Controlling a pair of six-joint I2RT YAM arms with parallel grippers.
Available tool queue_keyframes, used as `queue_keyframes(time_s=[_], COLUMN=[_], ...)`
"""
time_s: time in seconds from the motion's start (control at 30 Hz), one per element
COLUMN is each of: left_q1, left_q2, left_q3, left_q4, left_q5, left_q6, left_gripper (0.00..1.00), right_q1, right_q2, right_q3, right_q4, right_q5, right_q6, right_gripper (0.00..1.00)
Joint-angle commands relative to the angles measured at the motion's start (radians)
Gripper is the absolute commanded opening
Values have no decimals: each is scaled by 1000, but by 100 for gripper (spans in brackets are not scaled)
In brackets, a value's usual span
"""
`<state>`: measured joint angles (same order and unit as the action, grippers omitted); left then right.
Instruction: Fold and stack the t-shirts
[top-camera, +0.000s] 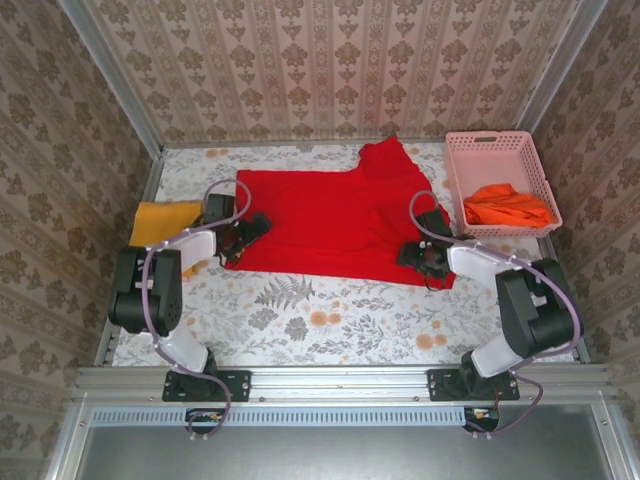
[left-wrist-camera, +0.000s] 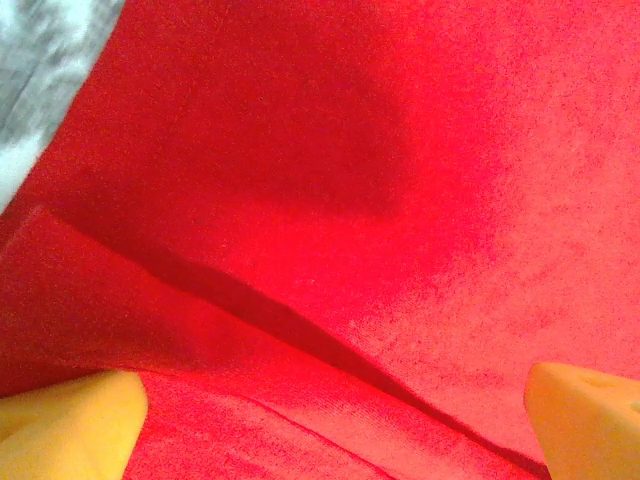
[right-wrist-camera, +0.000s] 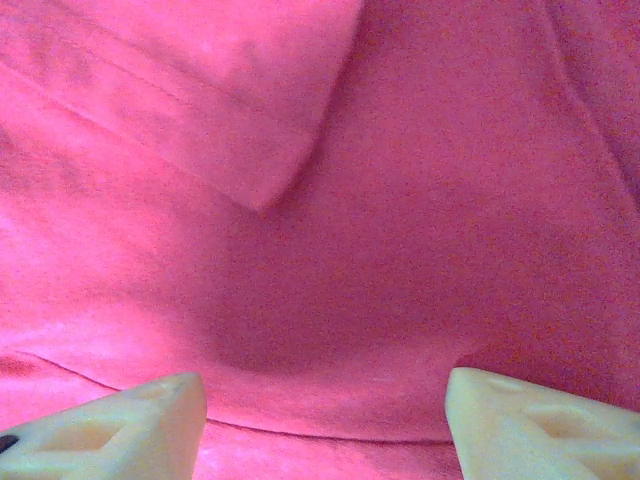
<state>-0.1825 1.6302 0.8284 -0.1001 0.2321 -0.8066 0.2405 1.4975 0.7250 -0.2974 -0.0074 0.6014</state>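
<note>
Top view. Nearest the lens, arm bases (top-camera: 205, 385) are bolted on the near rail, and both arms reach out over the floral table (top-camera: 330, 325). Red t-shirt (top-camera: 330, 225) lies spread mid-table. Its long axis runs left to right, and one part trails up toward the far edge. Left gripper (top-camera: 245, 232) sits over the shirt's left edge, right gripper (top-camera: 425, 257) over its near right corner. Each arm is nearest its own end of the cloth. Mustard-yellow t-shirt (top-camera: 165, 222) lies at the table's left edge, just beside the left arm and apart from the red one. Orange t-shirt (top-camera: 505, 205) is bunched inside the pink basket (top-camera: 490, 140), far right.

Left wrist view. Yellow fingertips (left-wrist-camera: 70, 425) stand wide apart, gripping nothing, with red cloth lying below them. A raised fold edge runs diagonally from the left side down toward the right finger. A sliver of table shows at top left.

Right wrist view. Pale fingertips (right-wrist-camera: 110, 430) are also apart, not clamped. Red cloth lies directly beneath and ahead, with a turned-over corner at upper left.

Judgement: nothing is stacked yet. The cloth lies straight down from both sets of jaws, so the next pinch looks like a short drop at each end, then a carry across the shirt's short axis.
</note>
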Motion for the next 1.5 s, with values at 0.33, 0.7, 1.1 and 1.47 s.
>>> queue_keyframes(time_s=[0.33,0.7,1.1,1.47], left_q1=[-49,-40,-6,34], left_q2=[-210,-143,-59,123], left_q3=[-151,-95,63,308], left_q4=[-243,-196,-188,-215], left_q5=[-32,-64,-41,-86], left_q6=[-176,-278,-305,-238], left_gripper=[99,96,96,96], right_q1=[57,350,300,27], right_q2=[-333,-187,-19,312], right_q3=[-63,71,175,521], right_q4=[-206,-16,-36,-95], right_q5=[56,146,288,172], right_q6=[-66,-301,-291,-237], right_gripper=[66,69,67,64])
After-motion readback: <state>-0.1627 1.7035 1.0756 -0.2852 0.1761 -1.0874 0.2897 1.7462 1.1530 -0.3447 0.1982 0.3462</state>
